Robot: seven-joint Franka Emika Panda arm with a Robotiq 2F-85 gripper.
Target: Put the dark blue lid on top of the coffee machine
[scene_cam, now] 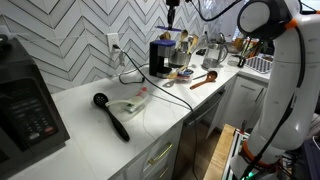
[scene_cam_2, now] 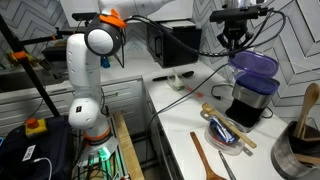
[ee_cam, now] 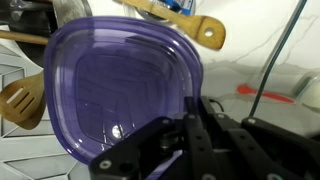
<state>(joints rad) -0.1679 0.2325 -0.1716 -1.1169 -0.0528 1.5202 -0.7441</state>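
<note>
The dark blue lid (scene_cam_2: 255,66) is translucent purple and is held in my gripper above the black coffee machine (scene_cam_2: 250,98). In the wrist view the lid (ee_cam: 110,90) fills the left of the picture, seen from above. My gripper (scene_cam_2: 235,45) stands over the lid's right rim, and its fingers (ee_cam: 190,120) look shut on that rim. In an exterior view the gripper (scene_cam: 170,20) hangs just above the coffee machine (scene_cam: 160,58); the lid itself is easy to make out there.
A black microwave (scene_cam: 25,105) stands at the counter's end, and a black ladle (scene_cam: 110,115) lies mid-counter. A wooden spoon (scene_cam: 203,80), a bowl of utensils (scene_cam_2: 225,130) and a utensil holder (scene_cam_2: 300,140) sit near the machine. Its cord (scene_cam: 135,75) trails across the counter.
</note>
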